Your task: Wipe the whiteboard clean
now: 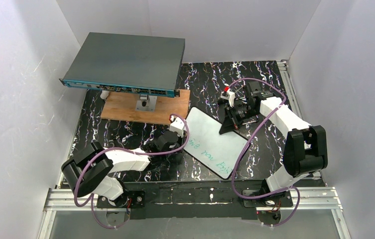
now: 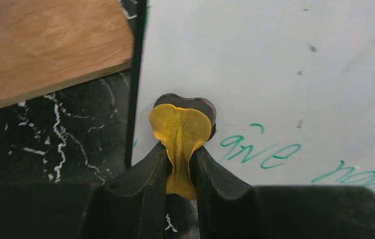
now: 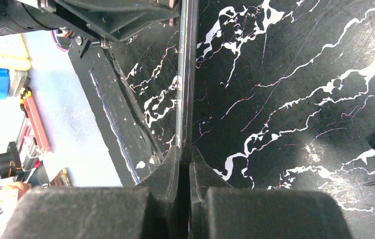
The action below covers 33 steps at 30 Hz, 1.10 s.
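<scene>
The whiteboard (image 1: 211,141) lies tilted on the black marbled table, with green handwriting (image 1: 210,154) near its front edge. My left gripper (image 1: 180,128) is at the board's left edge, shut on a yellow eraser pad (image 2: 180,130) with a dark face, which rests against the whiteboard (image 2: 275,69) just left of the green words (image 2: 260,150). My right gripper (image 1: 228,123) is at the board's far right edge. In the right wrist view the whiteboard's thin edge (image 3: 184,84) runs straight into my right gripper (image 3: 185,160), which is shut on it.
A large grey box with a blue front edge (image 1: 125,62) stands at the back left on a stand over a brown wooden plank (image 1: 125,107), which comes close to the board's left corner (image 2: 46,50). White walls enclose the table (image 1: 205,79) on three sides.
</scene>
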{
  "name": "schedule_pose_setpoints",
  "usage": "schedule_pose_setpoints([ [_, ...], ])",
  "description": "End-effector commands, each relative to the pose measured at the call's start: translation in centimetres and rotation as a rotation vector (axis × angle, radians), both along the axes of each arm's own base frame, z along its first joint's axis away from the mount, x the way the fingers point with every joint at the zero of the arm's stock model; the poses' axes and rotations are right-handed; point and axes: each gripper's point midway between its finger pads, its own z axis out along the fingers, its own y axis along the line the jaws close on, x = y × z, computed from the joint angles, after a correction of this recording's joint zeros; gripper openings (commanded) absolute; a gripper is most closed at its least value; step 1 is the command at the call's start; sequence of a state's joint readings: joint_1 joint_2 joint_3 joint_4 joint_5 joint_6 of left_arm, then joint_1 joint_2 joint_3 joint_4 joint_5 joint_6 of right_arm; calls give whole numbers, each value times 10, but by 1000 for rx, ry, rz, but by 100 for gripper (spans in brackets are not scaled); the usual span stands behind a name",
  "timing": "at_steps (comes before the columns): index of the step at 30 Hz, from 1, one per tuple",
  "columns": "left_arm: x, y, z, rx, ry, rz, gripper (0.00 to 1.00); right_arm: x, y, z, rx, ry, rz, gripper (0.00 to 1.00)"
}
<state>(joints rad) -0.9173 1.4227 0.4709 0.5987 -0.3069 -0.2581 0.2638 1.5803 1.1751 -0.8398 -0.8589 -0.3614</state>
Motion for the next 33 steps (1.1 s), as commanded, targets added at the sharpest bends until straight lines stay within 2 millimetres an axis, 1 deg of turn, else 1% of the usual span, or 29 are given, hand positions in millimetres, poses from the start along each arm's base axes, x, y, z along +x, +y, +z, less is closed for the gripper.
schedule_pose_setpoints([
  [1,13,39,-2,-8,15,251,0,-3,10,5,61,-68,80,1],
  [4,17,44,-6,-70,37,312,0,-4,11,6,68,-64,82,1],
  [6,21,44,-5,-118,55,343,0,-5,13,8,87,-52,84,1],
  [7,22,42,-5,-144,63,353,0,-6,15,10,104,-39,88,1],
  [11,31,25,7,-227,82,342,0,-10,19,15,148,-6,98,1],
  [12,32,22,8,-238,88,343,0,-10,19,16,152,-3,99,1],
  [14,34,21,6,-228,103,361,0,-11,20,18,161,-1,102,1],
  [15,34,25,1,-209,116,379,0,-11,20,19,164,-1,102,1],
  [17,31,41,-12,-156,138,457,0,-11,21,22,170,-6,101,1],
  [21,15,70,-40,-139,172,547,0,-10,21,22,167,-13,92,1],
  [24,8,88,-52,-100,189,614,0,-10,21,24,170,-14,92,1],
  [27,4,102,-56,-61,195,670,0,-10,21,25,172,-17,93,1],
  [33,5,120,-50,-35,199,753,0,-10,21,26,170,-25,93,1],
])
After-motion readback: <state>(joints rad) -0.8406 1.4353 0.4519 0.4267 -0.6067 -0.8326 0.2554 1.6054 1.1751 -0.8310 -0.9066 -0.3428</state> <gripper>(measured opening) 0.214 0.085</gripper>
